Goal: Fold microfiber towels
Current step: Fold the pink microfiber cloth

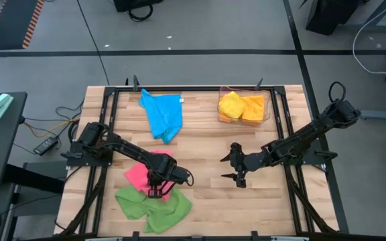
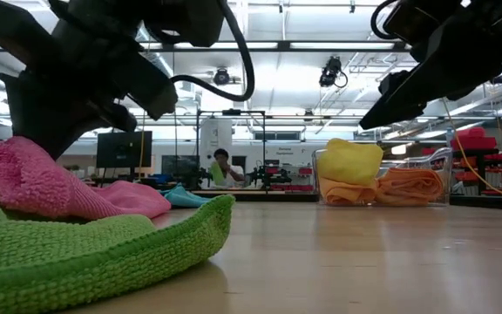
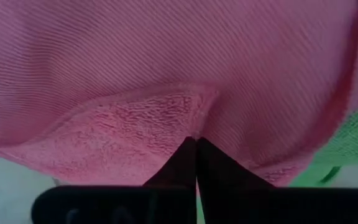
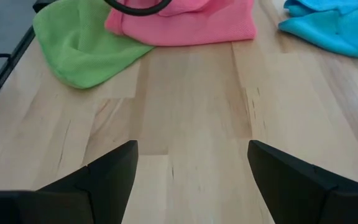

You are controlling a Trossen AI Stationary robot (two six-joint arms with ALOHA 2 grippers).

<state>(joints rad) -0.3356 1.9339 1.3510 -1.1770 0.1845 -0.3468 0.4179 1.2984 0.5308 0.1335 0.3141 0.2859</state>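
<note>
Left claw (image 3: 196, 142) pinches pink towel (image 3: 166, 74).

2 dark, jointed arms, black cable loops, each tool (image 1: 155, 193) (image 1: 237, 169) with 2 tapered black fingers

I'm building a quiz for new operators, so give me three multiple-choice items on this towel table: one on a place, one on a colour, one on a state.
1. Where do the yellow and orange towels lie?
A. in the clear bin
B. on the green towel
C. under the right arm

2. What colour is the towel at the left hand?
A. blue
B. pink
C. yellow

3. How does the right hand stand?
A. shut on a towel
B. open above bare wood
C. inside the bin

Key: 1 A, the yellow towel and orange towel sit in the clear bin. 2 B, the left hand is pinched shut on the pink towel. 3 B, the right hand holds nothing, fingers spread.
</note>
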